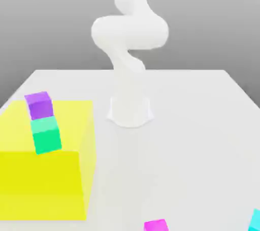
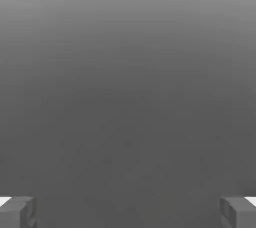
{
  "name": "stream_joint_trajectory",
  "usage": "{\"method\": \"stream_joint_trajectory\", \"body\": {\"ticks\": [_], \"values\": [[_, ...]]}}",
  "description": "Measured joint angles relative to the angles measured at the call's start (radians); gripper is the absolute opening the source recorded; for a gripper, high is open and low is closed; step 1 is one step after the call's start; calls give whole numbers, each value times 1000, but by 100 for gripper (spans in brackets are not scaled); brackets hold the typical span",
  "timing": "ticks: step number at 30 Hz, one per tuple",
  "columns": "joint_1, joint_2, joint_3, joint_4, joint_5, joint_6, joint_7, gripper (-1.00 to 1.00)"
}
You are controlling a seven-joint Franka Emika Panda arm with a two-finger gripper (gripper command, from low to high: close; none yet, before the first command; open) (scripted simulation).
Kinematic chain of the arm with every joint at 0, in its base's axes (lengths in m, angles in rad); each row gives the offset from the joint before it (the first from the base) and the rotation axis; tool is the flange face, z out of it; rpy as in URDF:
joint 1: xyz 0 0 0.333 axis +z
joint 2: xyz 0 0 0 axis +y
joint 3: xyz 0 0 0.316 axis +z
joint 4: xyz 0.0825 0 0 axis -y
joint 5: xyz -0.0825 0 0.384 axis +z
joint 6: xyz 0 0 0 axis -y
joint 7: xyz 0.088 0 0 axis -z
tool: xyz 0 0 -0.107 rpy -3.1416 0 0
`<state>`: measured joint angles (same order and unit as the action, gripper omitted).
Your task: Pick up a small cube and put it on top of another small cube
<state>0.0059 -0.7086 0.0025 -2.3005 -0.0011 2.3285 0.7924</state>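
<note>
The small cube (image 1: pixel 155 225), bright magenta-pink, lies on the white table at the near edge of the exterior view, cut off by the frame's bottom. A cyan cube (image 1: pixel 255 220) sits at the exterior view's bottom right corner. My white arm (image 1: pixel 129 32) rises from its base and leaves the frame at the top. In the hand view my gripper (image 2: pixel 128 213) is open: its two grey fingertips (image 2: pixel 17 212) stand far apart with nothing between them, and a plain grey background lies behind.
A large yellow block (image 1: pixel 43 174) fills the exterior view's left. On it a violet-purple cube (image 1: pixel 39 105) sits behind a green cube (image 1: pixel 46 134). The arm's base (image 1: pixel 130 111) stands mid-table. The white table (image 1: pixel 193 149) stretches to the right.
</note>
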Motion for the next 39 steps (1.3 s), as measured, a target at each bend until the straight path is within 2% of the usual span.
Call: {"method": "stream_joint_trajectory", "body": {"ticks": [28,33,34,39], "values": [[60,1021,35,-5,-26,318,-75,0],[70,1203,27,26,-37,441,-71,0],[70,1223,25,30,-38,457,-70,-100],[70,1223,26,30,-39,457,-69,-100]]}}
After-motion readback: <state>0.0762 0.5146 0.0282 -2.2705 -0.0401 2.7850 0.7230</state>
